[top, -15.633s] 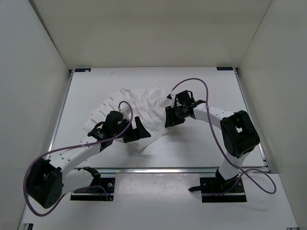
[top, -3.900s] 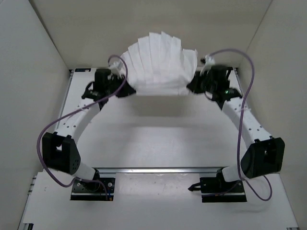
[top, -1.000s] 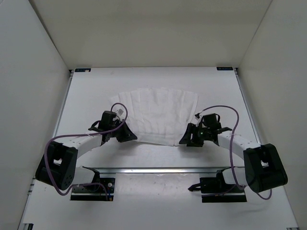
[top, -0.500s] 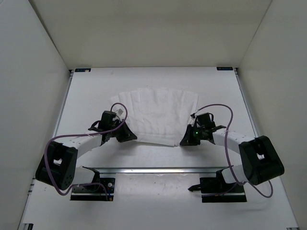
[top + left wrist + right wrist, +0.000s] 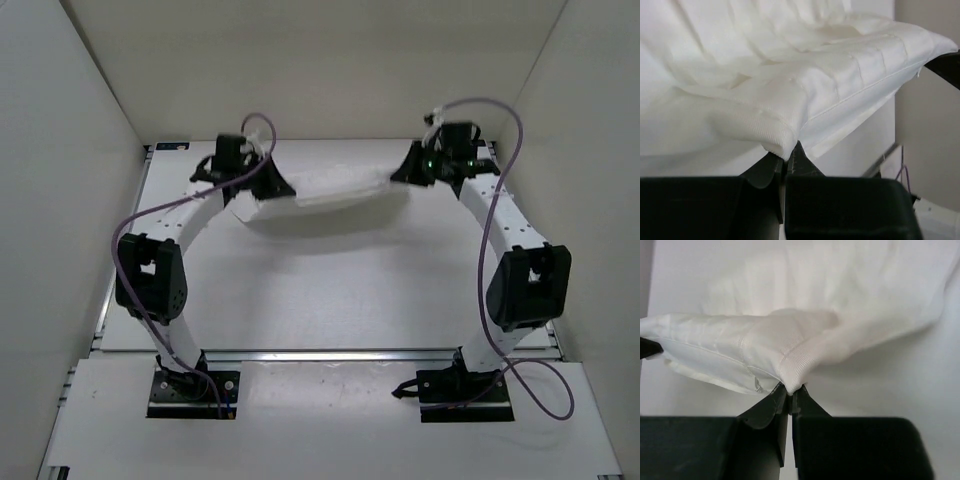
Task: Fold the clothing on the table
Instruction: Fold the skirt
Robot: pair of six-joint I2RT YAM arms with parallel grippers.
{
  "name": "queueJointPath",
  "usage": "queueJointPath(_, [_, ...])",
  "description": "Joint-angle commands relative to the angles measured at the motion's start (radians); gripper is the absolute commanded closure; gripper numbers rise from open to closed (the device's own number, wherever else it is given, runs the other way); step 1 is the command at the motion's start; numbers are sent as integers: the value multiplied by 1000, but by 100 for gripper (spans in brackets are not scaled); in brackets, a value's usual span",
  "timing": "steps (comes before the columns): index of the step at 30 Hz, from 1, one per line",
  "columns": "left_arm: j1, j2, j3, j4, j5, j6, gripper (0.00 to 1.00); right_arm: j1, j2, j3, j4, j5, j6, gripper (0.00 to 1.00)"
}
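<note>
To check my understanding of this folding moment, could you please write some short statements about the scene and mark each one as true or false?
1. The left gripper and the right gripper are both shut on the clothing. True.
2. The clothing lies beside the arm bases at the near edge. False: it is over the far part of the table.
3. The clothing spans from one gripper to the other. True.
4. The clothing is dark blue. False: it is white.
</note>
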Motion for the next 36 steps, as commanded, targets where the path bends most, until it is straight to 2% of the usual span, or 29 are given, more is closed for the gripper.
queueJointPath(1, [5,1,479,-145,-171,193,100,14,21,510,-85,208,-173,99])
queueJointPath(2, [3,13,638,-180,-218,227,100,32,35,574,-93,247,-186,100])
queueJointPath(3, [8,27,698,-179,-226,232,100,37,41,661,-88,252,-198,100])
queueJointPath(4, [26,16,749,-158,-201,221,100,40,38,689,-78,255,-195,100])
queueJointPath(5, [58,-23,712,-75,-192,215,100,17,27,683,-47,241,-187,100])
queueJointPath(6, [57,-44,622,1,-198,185,100,8,7,622,-18,230,-186,100])
queueJointPath(9, [89,-125,442,66,-177,154,100,-20,-77,348,60,194,-158,100])
queueJointPath(12, [56,-222,67,128,-174,151,100,-2,-189,17,151,170,-129,99])
queueJointPath(13, [53,-257,9,137,-177,151,100,14,-229,-100,174,173,-118,100])
queueJointPath(15, [5,-303,-190,140,-169,141,100,31,-281,-241,179,161,-89,100])
queueJointPath(18, [-62,-396,-400,120,-154,95,100,66,-361,-410,140,140,-34,100])
queueJointPath(20, [-96,-497,-482,71,-155,53,100,117,-421,-499,94,140,-10,100])
queueJointPath(23, [-144,-663,-527,-63,-207,48,100,205,-558,-542,50,118,23,100])
queueJointPath(26, [-110,-752,-456,-150,-250,81,100,226,-599,-491,27,133,40,100])
queueJointPath(30, [-23,-650,-340,-165,-253,85,100,154,-502,-391,50,68,24,100])
queueJointPath(35, [68,-390,-324,48,-197,-38,100,39,-185,-238,125,-17,-35,100])
queueJointPath(36, [63,-319,-312,69,-203,-56,99,29,-104,-184,143,-35,-48,89])
